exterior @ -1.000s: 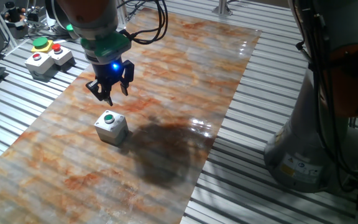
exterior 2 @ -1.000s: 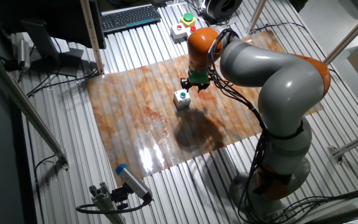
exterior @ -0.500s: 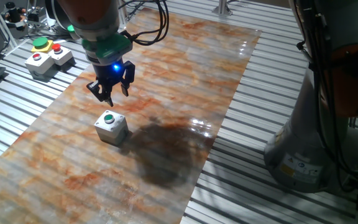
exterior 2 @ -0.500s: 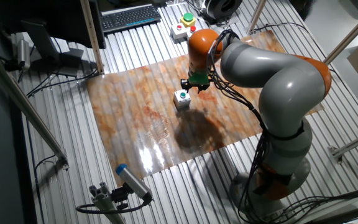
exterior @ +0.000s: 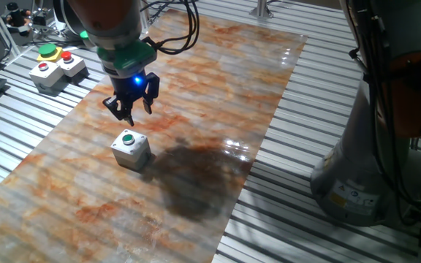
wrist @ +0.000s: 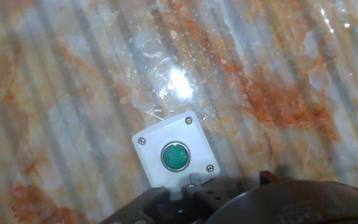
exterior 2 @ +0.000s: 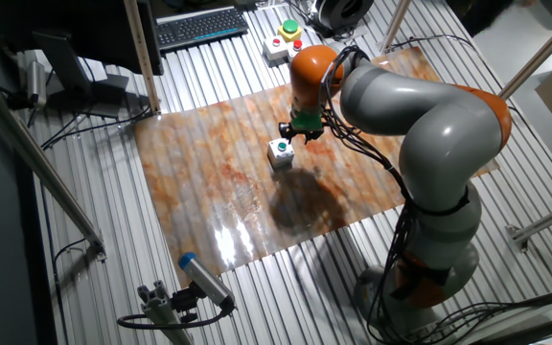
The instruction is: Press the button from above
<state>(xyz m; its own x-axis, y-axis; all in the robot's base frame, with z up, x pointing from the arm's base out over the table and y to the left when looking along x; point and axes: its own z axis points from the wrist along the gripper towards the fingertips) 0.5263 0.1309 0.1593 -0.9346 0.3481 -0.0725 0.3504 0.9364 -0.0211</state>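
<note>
one arm point(exterior: 108, 25) poised above button point(exterior: 128, 139)

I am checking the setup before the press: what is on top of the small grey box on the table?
A round green button sits on the grey box, with four corner screws around it. Nothing covers it; the gripper is above, not touching.

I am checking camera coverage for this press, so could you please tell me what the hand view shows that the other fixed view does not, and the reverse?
Only the hand view clearly shows the screws at the box corners and the glare spot on the mat beyond the box.

Only the other fixed view shows the whole arm, the gripper above the mat, the keyboard and a second button station off the mat.

Both show the white box with its green button on the marbled mat.
</note>
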